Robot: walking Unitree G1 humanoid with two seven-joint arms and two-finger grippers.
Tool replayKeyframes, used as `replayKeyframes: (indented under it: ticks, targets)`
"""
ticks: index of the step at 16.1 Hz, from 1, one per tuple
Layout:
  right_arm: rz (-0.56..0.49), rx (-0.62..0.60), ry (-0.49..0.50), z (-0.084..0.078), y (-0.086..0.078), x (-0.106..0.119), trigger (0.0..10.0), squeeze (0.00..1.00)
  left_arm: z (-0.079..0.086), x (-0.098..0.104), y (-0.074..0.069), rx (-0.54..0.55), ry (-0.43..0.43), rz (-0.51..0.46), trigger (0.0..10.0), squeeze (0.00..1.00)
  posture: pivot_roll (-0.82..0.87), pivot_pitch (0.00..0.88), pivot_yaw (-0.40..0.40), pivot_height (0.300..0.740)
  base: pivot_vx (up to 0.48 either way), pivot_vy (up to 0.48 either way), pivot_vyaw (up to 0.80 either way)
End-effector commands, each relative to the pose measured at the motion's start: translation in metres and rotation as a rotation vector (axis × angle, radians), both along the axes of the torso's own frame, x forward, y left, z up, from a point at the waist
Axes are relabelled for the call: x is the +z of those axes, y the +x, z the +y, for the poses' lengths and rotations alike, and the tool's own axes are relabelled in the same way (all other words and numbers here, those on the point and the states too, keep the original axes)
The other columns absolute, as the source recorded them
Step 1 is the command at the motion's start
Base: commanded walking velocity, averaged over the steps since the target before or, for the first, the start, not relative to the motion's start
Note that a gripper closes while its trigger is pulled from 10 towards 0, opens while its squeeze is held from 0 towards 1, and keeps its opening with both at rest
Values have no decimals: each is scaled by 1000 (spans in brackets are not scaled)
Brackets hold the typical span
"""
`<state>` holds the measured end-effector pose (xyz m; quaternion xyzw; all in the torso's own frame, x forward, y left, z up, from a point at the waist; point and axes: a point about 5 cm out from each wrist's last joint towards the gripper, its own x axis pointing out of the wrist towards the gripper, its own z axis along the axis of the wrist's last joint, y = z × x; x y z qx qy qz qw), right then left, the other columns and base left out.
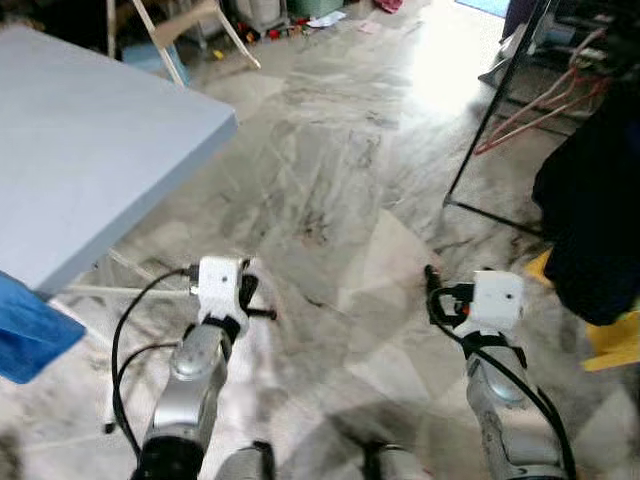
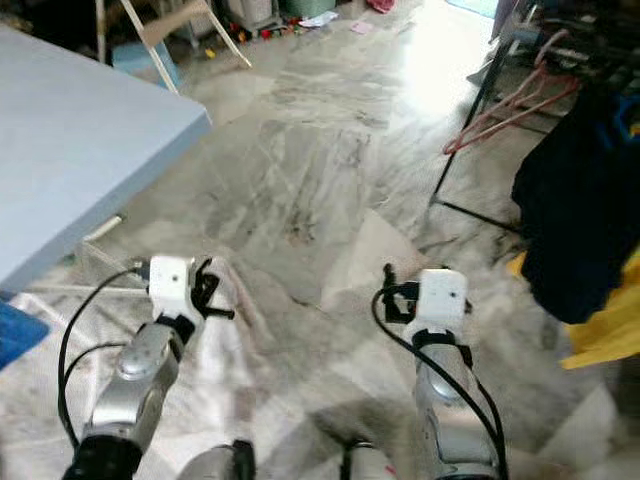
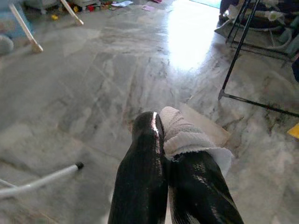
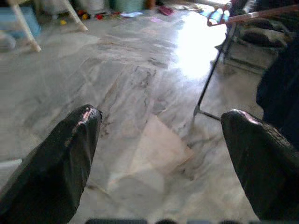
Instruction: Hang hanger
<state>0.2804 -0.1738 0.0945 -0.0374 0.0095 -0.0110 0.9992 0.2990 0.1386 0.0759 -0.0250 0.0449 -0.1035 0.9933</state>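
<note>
- We held both arms low and forward over the marble floor (image 1: 330, 170), probably because we were between places and not at work on anything yet
- Our left end effector (image 3: 163, 140) had its two fingers pressed together, with a piece of white cloth held between them; we saw no hanger between them
- Our right end effector (image 4: 161, 140) was wide, the two black fingers well apart, and nothing was inside
- The pink hangers (image 1: 545, 105) were at the black clothes rack (image 1: 500, 95) on our right side, far ahead of the right arm; from here we could not tell if they hung on the rack or leaned at it
- A dark garment (image 1: 590, 215) hung near the rack, above something yellow (image 1: 615, 340)
- The light blue surface (image 1: 90, 140) stood on our left, near the left arm
- We judged that the task was at its beginning, because no end effector carried a hanger
</note>
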Motion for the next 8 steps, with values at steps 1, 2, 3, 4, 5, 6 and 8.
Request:
replayKeyframes:
  ticks: [1,2,3,4,5,6,8]
  targets:
    - [7,13,-15,-1,3,0,10000,0,4,-1,-4,29,-25,-13,10000,0,-44,164,-39,740,0,0,0]
    - [-19,6,-1,-4,6,4,10000,0,5,-2,-6,27,-46,-16,10000,0,-40,162,-41,740,0,0,0]
    - [-23,1,7,-5,6,5,10000,0,6,-2,-7,27,-47,-19,10000,0,-36,163,-35,740,0,0,0]
    - [-33,-26,37,-7,6,6,10000,0,8,-1,-8,22,-45,-23,10000,0,-36,165,-24,740,0,0,0]
    - [-21,-43,50,-6,4,2,10000,0,9,-1,-8,6,-42,-26,10000,0,-39,166,-11,740,285,0,0]
    - [-14,-42,54,-5,3,0,10000,0,10,-1,-8,-2,-42,-27,10000,0,-42,169,-4,740,326,0,0]
    - [-8,-40,61,1,-1,-4,10000,0,8,3,-4,-28,-39,-35,10000,0,-54,175,20,740,371,0,-619]
